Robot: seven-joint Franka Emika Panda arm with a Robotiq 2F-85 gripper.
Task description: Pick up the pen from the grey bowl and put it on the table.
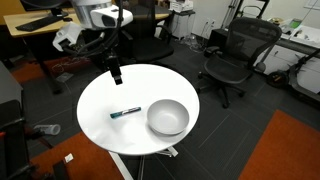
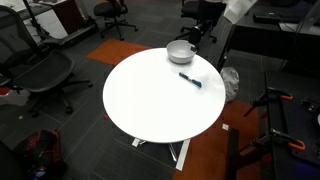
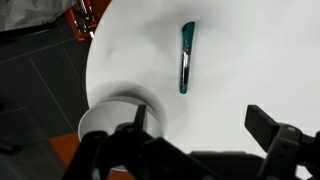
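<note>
The teal-blue pen lies flat on the white round table, just beside the shiny grey bowl and outside it. Both also show in an exterior view: the pen and the bowl sit near the table's far edge. In the wrist view the pen lies on the table and the bowl's rim shows at lower left. My gripper is open and empty, raised above the table.
Black office chairs stand around the table, and another chair shows in an exterior view. Wooden desks sit behind the arm. An orange carpet patch lies on the dark floor.
</note>
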